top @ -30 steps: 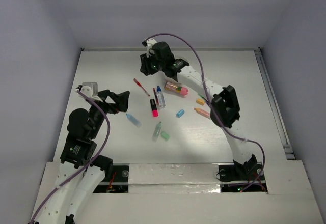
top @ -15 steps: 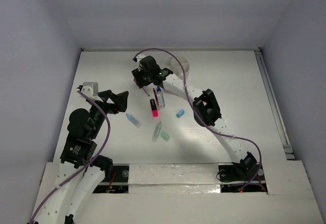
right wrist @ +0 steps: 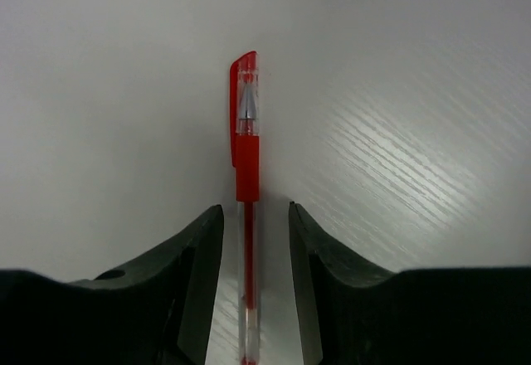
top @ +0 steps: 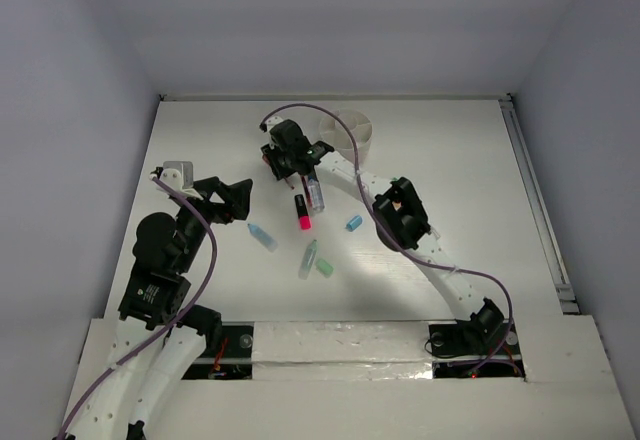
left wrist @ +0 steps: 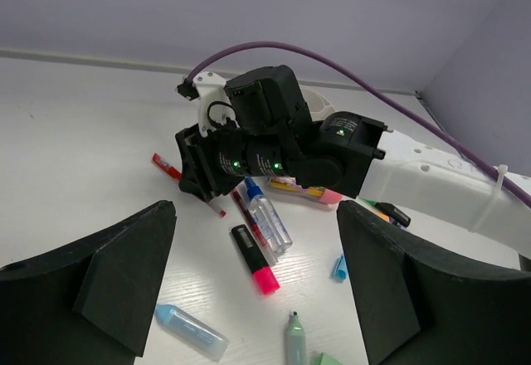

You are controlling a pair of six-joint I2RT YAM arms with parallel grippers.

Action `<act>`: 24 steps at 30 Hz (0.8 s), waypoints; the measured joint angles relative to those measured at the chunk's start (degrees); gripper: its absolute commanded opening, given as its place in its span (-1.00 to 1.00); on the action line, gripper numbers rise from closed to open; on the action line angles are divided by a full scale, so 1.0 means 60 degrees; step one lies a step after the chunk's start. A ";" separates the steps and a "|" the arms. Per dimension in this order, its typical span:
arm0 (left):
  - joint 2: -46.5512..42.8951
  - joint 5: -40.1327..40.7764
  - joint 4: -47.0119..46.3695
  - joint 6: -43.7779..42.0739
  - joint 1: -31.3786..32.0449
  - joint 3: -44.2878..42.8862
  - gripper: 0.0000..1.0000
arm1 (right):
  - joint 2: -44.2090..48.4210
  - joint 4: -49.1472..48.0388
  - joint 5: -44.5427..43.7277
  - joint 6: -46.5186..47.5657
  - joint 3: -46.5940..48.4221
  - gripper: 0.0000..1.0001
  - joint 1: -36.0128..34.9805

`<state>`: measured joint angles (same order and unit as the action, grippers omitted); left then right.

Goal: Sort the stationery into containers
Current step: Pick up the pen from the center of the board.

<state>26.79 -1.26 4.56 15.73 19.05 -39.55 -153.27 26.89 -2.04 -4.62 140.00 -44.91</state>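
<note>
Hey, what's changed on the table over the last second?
The right claw came down over the red pen, which now lies between its open fingers, not gripped. That uncovered the white cup. The left claw stayed open in place, and the pink-tipped marker and the pale blue piece have not shifted.
</note>
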 measured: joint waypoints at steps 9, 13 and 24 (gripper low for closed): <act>0.0000 0.0007 0.0004 0.0000 0.0000 0.0000 0.50 | -0.0022 -0.0062 -0.0262 0.0146 -0.0051 -1.00 -0.0095; 0.0007 0.0007 0.0000 0.0000 0.0000 0.0000 0.42 | 0.0109 -0.0958 -0.0200 -0.0073 -0.0565 -1.00 -0.0095; 0.0404 -0.0007 -0.0004 0.0175 -0.0007 0.0000 0.19 | 0.3333 -0.5013 0.0007 -0.1723 -0.4911 -1.00 -0.0098</act>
<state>29.21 -1.30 4.54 16.78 19.00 -39.55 -133.27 -3.18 -2.00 -14.96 110.54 -45.50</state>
